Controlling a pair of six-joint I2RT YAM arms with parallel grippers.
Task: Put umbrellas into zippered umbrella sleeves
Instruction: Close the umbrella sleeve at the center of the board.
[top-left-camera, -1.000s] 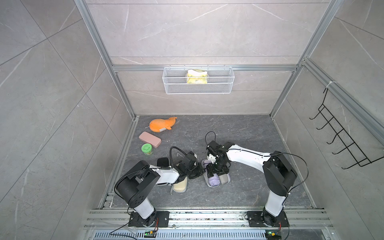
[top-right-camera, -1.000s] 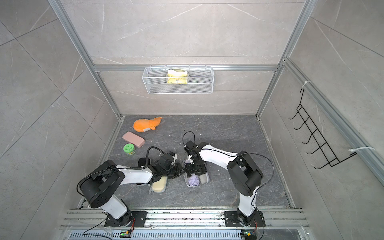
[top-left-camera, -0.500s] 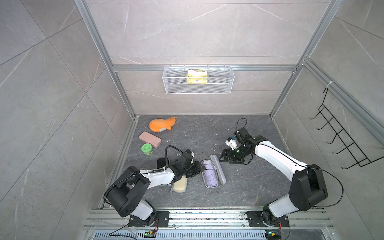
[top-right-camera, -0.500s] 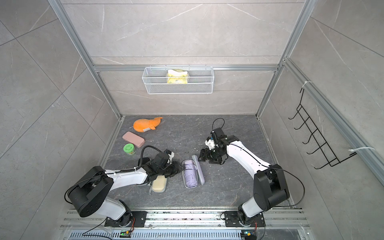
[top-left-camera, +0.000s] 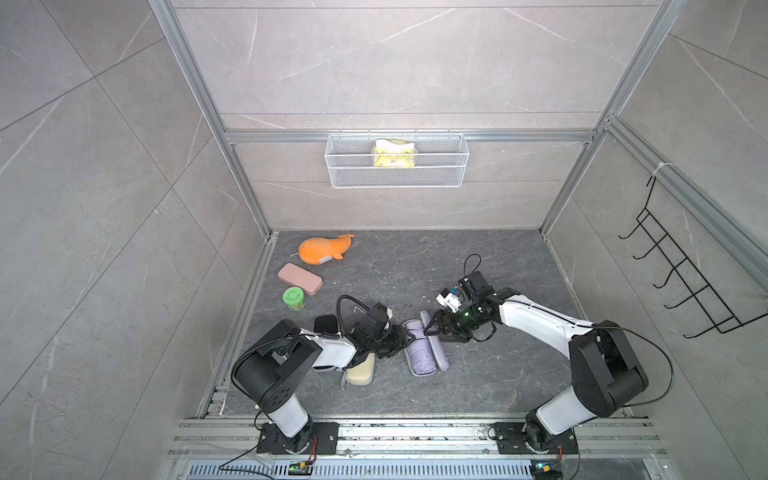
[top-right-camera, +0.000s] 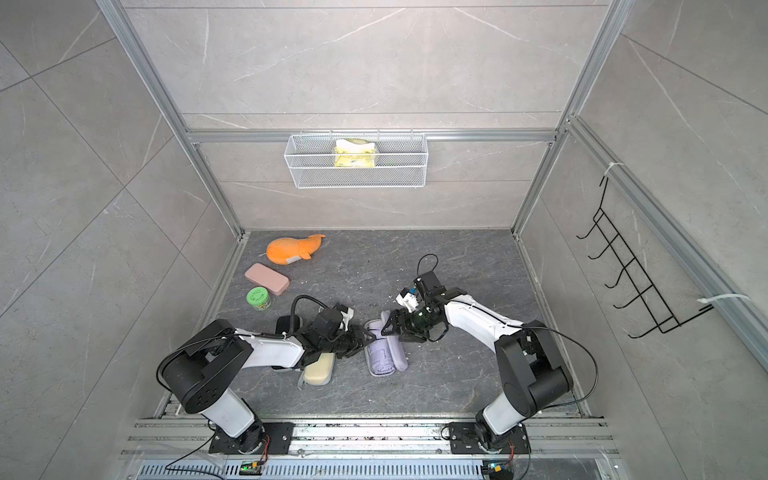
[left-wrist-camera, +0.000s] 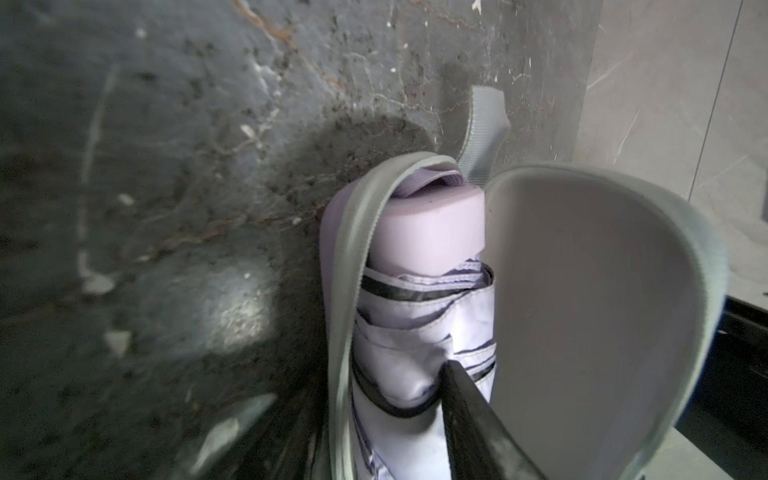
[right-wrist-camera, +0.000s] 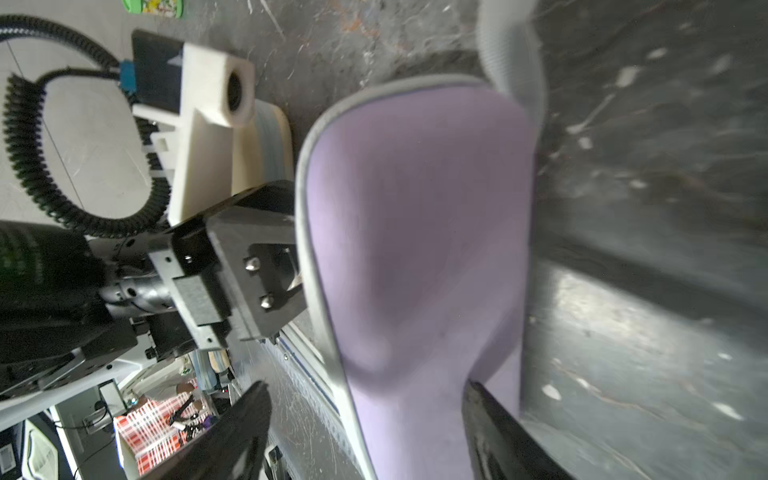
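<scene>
The lavender sleeve (top-left-camera: 439, 353) lies open on the floor, its lid (left-wrist-camera: 582, 299) standing up beside the base. The lavender umbrella (top-left-camera: 420, 355) lies in the base, handle end (left-wrist-camera: 432, 232) farthest from the left wrist camera. My left gripper (top-left-camera: 401, 336) (left-wrist-camera: 353, 411) is at the sleeve's left edge, jaws apart; one finger (left-wrist-camera: 469, 415) sits over the umbrella. My right gripper (top-left-camera: 432, 328) (right-wrist-camera: 370, 399) stands open astride the lid's (right-wrist-camera: 415, 232) far end. Under my left arm lie the cream sleeve (top-left-camera: 360, 371) and the black sleeve (top-left-camera: 325, 323).
An orange plush whale (top-left-camera: 322, 249), a pink case (top-left-camera: 300, 279) and a green jar (top-left-camera: 294, 298) lie along the left wall. A wire basket (top-left-camera: 397, 174) hangs on the back wall and a black hook rack (top-left-camera: 681, 270) on the right wall.
My right gripper left the sleeve, backed off a short way to the right, and has come back to the lid's far end. My left gripper opened and stayed at the sleeve's edge.
</scene>
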